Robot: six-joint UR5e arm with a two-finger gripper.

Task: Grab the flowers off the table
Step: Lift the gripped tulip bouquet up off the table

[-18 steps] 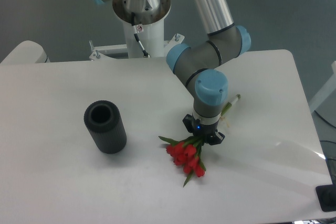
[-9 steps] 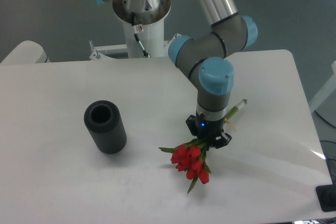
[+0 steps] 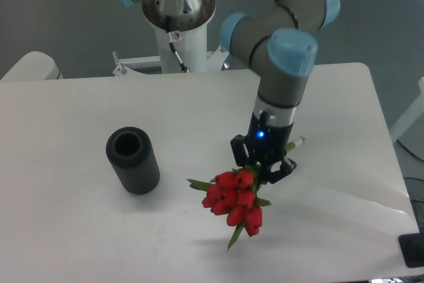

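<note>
Camera view shows the gripper (image 3: 262, 166) fingers clamped on the flowers (image 3: 233, 199), lifted above the tabletop (image 3: 79, 230). Heavy blooms hanging sideways could pull the thin stems loose.

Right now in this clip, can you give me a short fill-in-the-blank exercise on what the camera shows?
1. The gripper is shut on the stems of the ____.
2. The blooms of the flowers are ____ in colour.
3. The dark ribbed cylinder stands on the ____.
4. The cylinder's open end faces ____.

Missing words: flowers; red; table; up
</note>
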